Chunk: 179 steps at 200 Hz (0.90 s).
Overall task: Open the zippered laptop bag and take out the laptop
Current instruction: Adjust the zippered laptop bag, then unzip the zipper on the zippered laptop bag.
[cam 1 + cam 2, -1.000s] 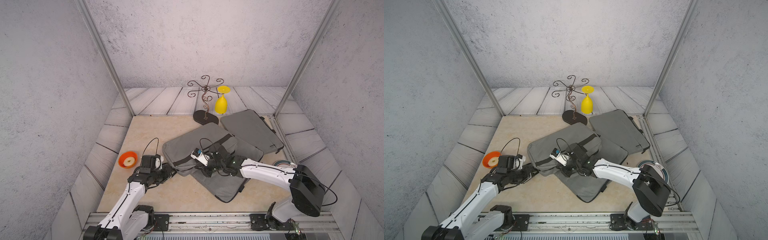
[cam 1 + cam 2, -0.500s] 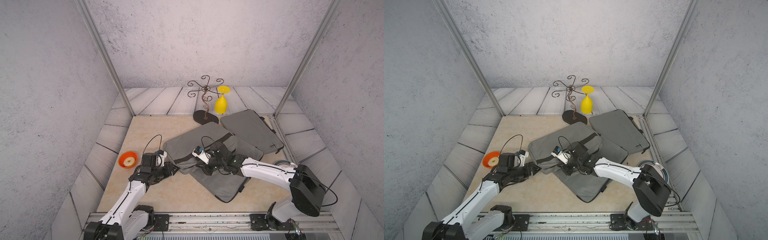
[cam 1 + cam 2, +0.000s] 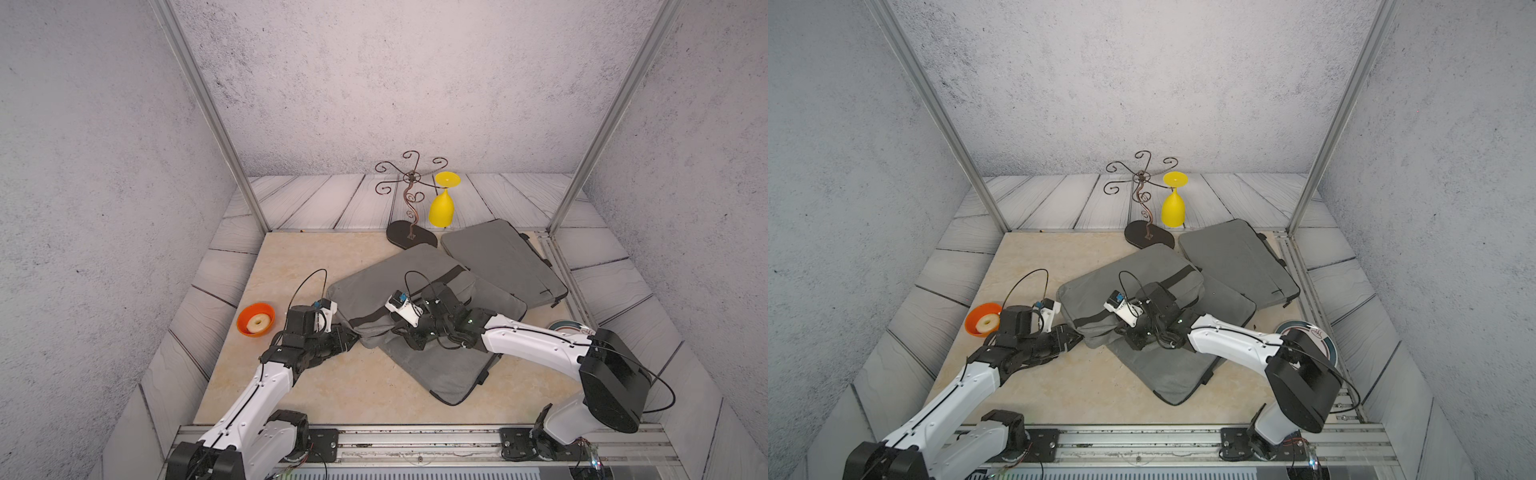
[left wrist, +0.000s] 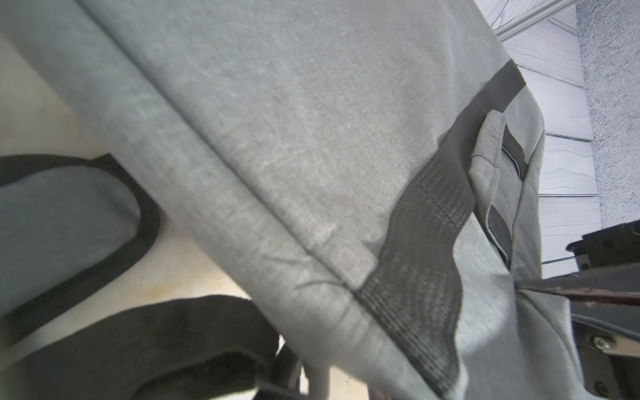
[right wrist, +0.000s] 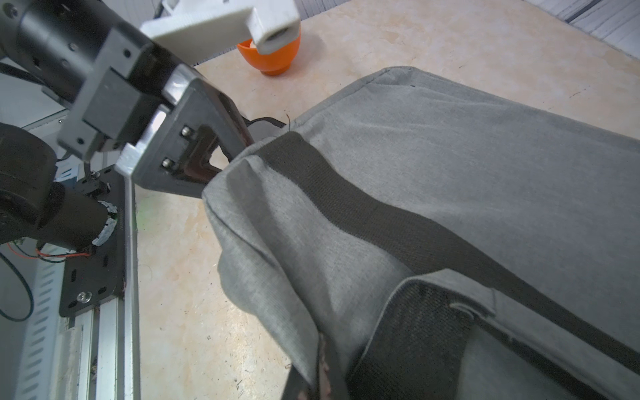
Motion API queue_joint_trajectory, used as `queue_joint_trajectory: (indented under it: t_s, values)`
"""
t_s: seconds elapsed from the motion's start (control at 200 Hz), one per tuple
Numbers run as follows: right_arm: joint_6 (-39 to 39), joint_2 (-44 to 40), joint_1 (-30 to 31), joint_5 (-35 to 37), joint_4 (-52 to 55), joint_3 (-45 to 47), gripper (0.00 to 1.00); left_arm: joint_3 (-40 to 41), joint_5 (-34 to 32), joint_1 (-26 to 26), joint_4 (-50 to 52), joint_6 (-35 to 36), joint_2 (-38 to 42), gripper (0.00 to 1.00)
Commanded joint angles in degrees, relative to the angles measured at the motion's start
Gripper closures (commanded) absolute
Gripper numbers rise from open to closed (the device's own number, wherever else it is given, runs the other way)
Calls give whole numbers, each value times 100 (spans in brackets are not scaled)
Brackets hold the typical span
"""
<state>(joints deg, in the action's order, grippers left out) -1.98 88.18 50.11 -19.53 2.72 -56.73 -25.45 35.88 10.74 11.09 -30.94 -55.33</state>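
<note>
A grey laptop bag (image 3: 399, 274) (image 3: 1129, 274) with a black strap lies in the middle of the table, resting partly on another grey sleeve. My right gripper (image 3: 409, 340) (image 5: 322, 374) is shut on a fold of fabric at the bag's near edge. My left gripper (image 3: 351, 334) (image 3: 1077, 334) is at the bag's near left corner. In the right wrist view its fingers (image 5: 239, 131) straddle that corner, and their hold is unclear. The bag (image 4: 311, 121) fills the left wrist view and hides the jaws. The laptop is hidden.
A flat grey sleeve (image 3: 449, 365) lies under the bag, and a third grey bag (image 3: 503, 257) lies at the back right. An orange bowl (image 3: 255, 319) stands left of my left arm. A metal stand (image 3: 409, 199) with a hanging yellow glass (image 3: 441, 208) is behind. A plate (image 3: 569, 328) is at the right.
My left gripper has moved only slightly and is still at the bag's near left corner. The right gripper keeps its pinch and has barely moved.
</note>
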Motion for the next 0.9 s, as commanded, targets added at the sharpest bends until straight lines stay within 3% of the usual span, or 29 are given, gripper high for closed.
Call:
queue_joint_trajectory:
  t_s: [0.0,0.455,0.706,0.891]
  values:
    - [198,111,-80,20,-214,-119,100,-72,-2,50,-480,120,-88,66]
    - [288,113,-80,-38,-268,-58,100,-567,-191,257,-601,490,-701,58]
    - [299,118,-93,7,-283,-49,100,-635,-182,420,-401,439,-828,78]
    - [343,112,-161,16,-289,-40,100,-673,-372,421,440,523,-553,81]
